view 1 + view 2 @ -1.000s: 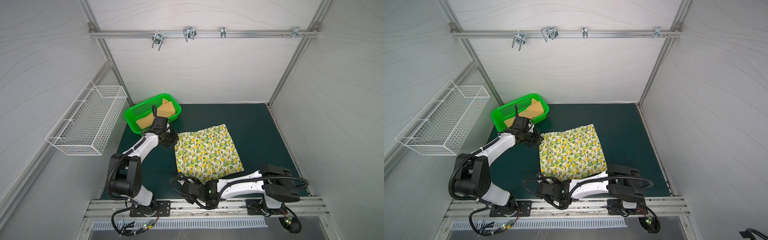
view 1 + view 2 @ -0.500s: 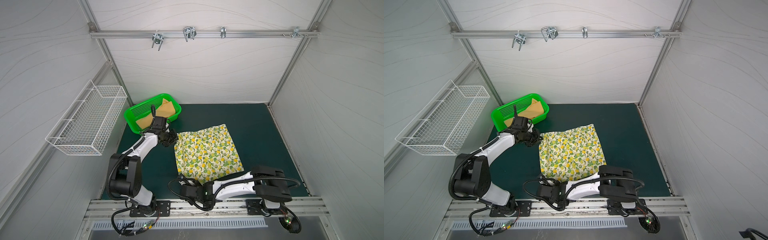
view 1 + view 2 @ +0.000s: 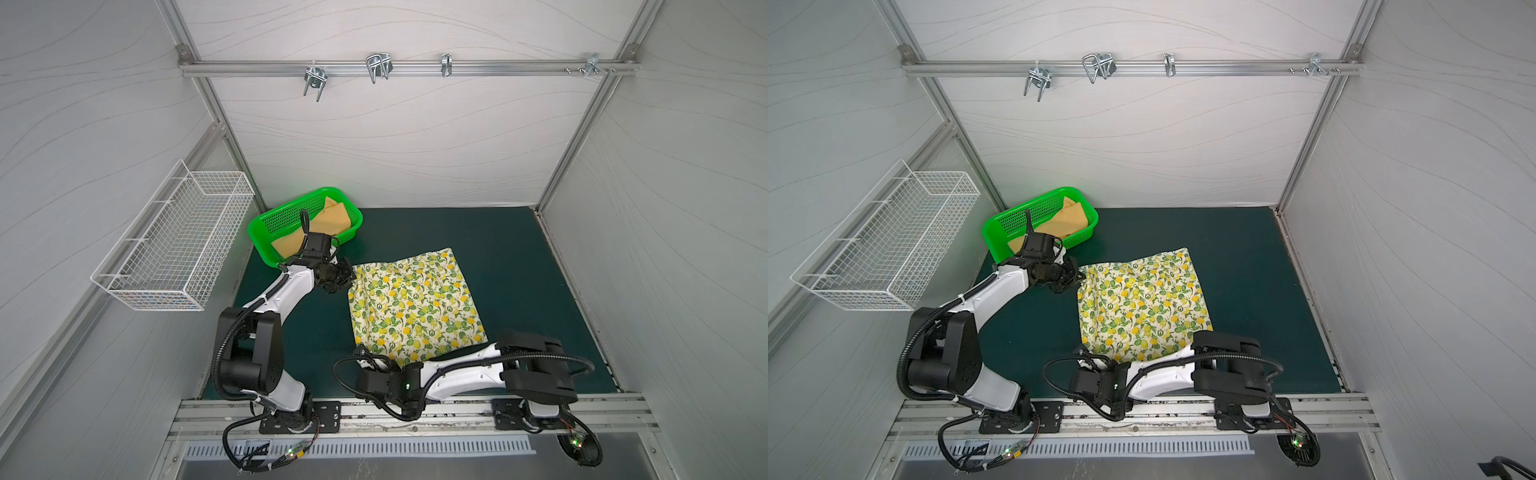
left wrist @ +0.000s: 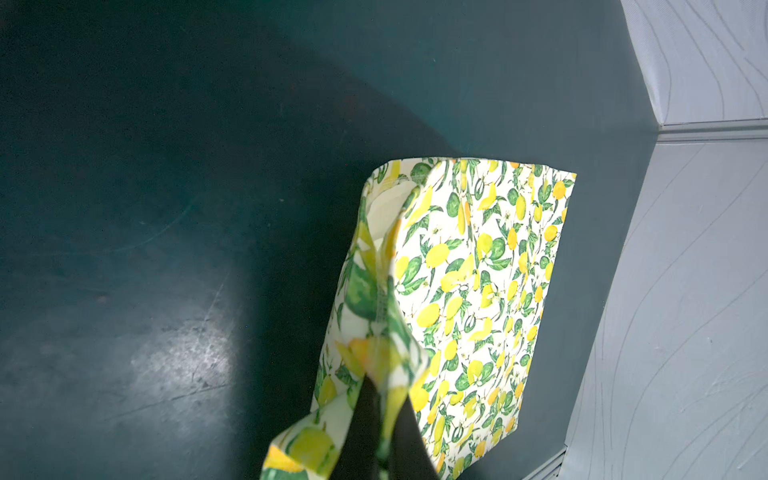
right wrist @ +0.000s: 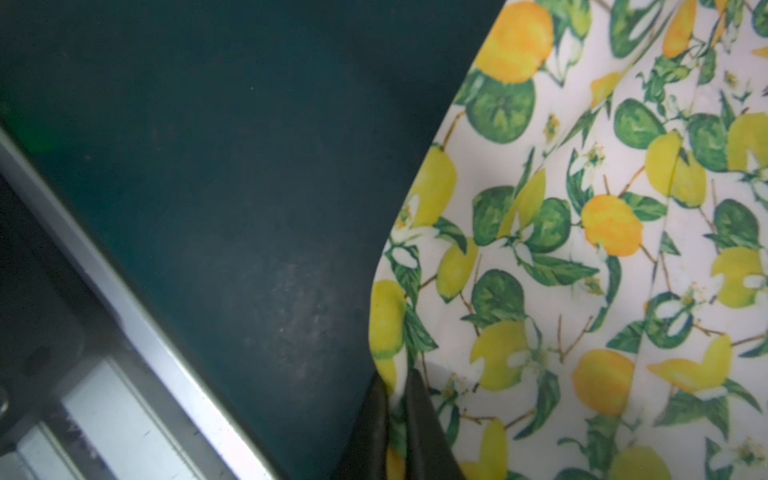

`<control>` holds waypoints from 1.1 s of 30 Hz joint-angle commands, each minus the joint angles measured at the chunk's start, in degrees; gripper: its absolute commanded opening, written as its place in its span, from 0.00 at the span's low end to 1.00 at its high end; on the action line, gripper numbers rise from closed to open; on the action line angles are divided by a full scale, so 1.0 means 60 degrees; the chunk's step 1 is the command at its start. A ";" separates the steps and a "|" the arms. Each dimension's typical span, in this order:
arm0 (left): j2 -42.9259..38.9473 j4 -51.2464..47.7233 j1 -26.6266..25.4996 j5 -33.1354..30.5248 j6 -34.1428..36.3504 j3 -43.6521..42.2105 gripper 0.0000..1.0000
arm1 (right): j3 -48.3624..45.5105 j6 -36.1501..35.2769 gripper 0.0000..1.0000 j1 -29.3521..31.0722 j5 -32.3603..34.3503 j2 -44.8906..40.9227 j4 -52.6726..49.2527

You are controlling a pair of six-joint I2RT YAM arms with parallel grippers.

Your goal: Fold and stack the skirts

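The lemon-print skirt lies spread on the dark green mat. My left gripper is shut on its far left corner, which stands lifted and bunched in the left wrist view. My right gripper is shut on the near left corner; in the right wrist view its dark fingers pinch the skirt's edge. The mustard yellow skirt lies crumpled in the green basket at the back left.
A white wire basket hangs on the left wall. A metal rail with hooks crosses the back wall. The aluminium base rail runs along the mat's front edge, close behind my right gripper.
My right gripper has gone from open to shut on the lemon skirt's near left corner, and the right arm has drawn in slightly. The left arm has not moved.
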 commanded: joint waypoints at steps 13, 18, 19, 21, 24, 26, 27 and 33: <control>-0.1444 -0.0375 0.0979 0.0264 -0.0014 0.0626 0.00 | 0.1553 -0.1985 0.00 -0.0038 -0.0794 -0.1170 -0.1692; -0.2262 -0.0809 0.1887 0.0608 -0.0044 0.0981 0.00 | 0.2858 -0.2691 0.00 -0.0043 -0.1484 -0.1430 -0.2203; -0.2465 -0.0908 0.2055 0.0633 -0.0044 0.1102 0.00 | 0.3159 -0.2852 0.00 -0.0043 -0.1590 -0.1483 -0.2283; -0.2857 -0.0996 0.2347 0.0642 -0.0071 0.1278 0.00 | 0.3738 -0.3090 0.00 -0.0043 -0.1770 -0.1619 -0.2457; -0.3404 -0.1332 0.2887 0.0616 -0.0010 0.1929 0.00 | 0.4668 -0.3521 0.00 -0.0039 -0.1945 -0.1865 -0.2771; -0.3606 -0.1666 0.3243 0.0658 0.0040 0.2637 0.00 | 0.5200 -0.3758 0.00 -0.0091 -0.2089 -0.2184 -0.2872; -0.3649 -0.1757 0.3345 0.0671 0.0030 0.2970 0.00 | 0.5325 -0.3782 0.00 -0.0164 -0.2206 -0.2362 -0.2849; -0.3493 -0.1255 0.3285 0.1646 -0.0897 0.4778 0.00 | 0.4516 -0.3241 0.00 -0.1667 -0.3581 -0.4163 -0.1858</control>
